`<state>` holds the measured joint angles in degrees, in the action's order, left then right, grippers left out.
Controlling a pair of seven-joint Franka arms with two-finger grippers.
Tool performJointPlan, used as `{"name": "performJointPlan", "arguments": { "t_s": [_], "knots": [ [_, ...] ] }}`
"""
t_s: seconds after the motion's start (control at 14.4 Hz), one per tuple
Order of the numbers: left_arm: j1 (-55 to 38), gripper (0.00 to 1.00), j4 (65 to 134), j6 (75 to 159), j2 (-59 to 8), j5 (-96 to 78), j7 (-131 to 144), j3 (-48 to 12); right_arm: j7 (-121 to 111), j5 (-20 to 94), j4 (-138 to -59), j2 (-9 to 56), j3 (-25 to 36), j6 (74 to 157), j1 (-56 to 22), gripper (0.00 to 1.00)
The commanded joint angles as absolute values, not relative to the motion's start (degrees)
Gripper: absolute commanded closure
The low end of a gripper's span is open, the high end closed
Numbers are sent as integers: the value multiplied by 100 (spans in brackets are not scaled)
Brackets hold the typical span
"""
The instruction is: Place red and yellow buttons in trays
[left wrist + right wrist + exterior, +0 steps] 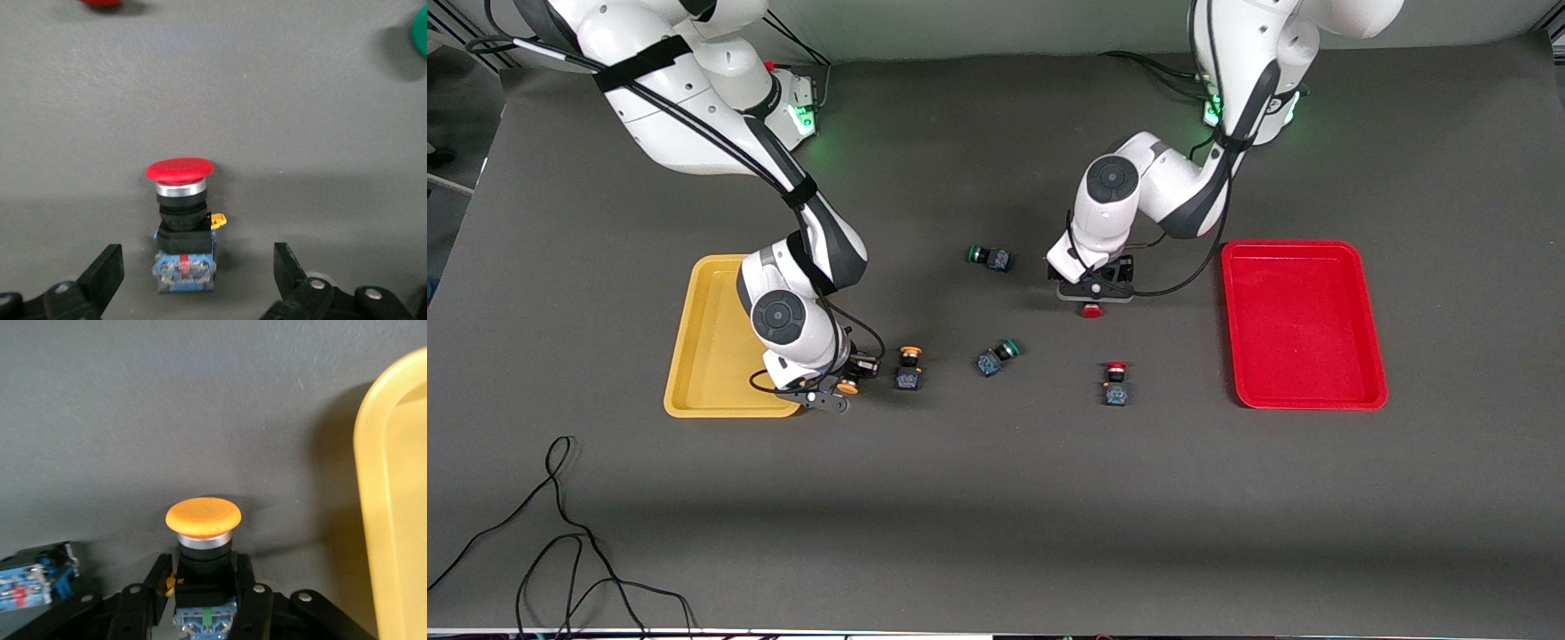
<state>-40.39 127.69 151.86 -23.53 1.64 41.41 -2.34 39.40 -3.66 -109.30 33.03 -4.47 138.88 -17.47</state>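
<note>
Dark grey desk (996,498) with two trays, six push buttons and both end effectors low over it.

A yellow-capped button (203,540) is clenched between the fingers (248,600) of the right end effector (838,388), just beside the yellow tray (704,356); a second yellow-capped button (909,366) stands just beside this end effector, toward the left arm's end. The left end effector (1092,298) is spread wide, released, its fingers (107,273) set apart on either side of a red-capped button (181,213) without touching it. A second red-capped button (1115,382) is seen nearer the front camera than this end effector. The red tray (1303,324) lies well apart, at the left arm's end. Two green-capped buttons (989,257) (996,357) lie between the two end effectors.
</note>
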Motion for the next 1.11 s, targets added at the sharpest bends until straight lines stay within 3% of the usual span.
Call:
{"name": "performJointPlan", "arguments": {
  "t_s": [0.0, 0.21, 0.35, 0.42, 0.49, 0.56, 0.77, 0.91, 1.04],
  "knots": [
    [-4148, 16, 12691, 15205, -2425, 290, 4324, -141, 4000, -527, -10978, 2517, -440, 12986, -1714, 91],
    [-4113, 70, 12639, 15179, -2452, 290, 4333, -106, 3367, -527, -11170, 1882, -247, 12359, -1521, 90],
    [-4087, 88, 12604, 15118, -2443, 290, 4333, -97, 3173, -527, -11486, 1793, 60, 12322, -1503, 89],
    [-4070, 89, 12543, 15074, -2435, 290, 4324, -88, 3155, -527, -11548, 1776, 140, 12305, -1512, 88],
    [-3982, 89, 12455, 14917, -2365, 290, 4307, -88, 3147, -527, -11566, 1758, 228, 12287, -1503, 48],
    [-3868, 89, 12254, 14419, -2147, 290, 4263, -97, 3007, -527, -11566, 1706, 342, 12287, -1503, 2],
    [-3508, 89, 11271, 12363, -1566, 54, 3921, -123, 2997, -519, -11418, 1670, 352, 12252, -1512, 0],
    [-3236, 89, 10681, 11491, -1416, -280, 3562, -106, 3041, -440, -11067, 1740, 317, 12235, -1520, 0],
    [-2754, 88, 10564, 11102, -1118, -325, 3184, -105, 3313, -108, -10733, 1923, 177, 12225, -1556, 0]
  ]
}}
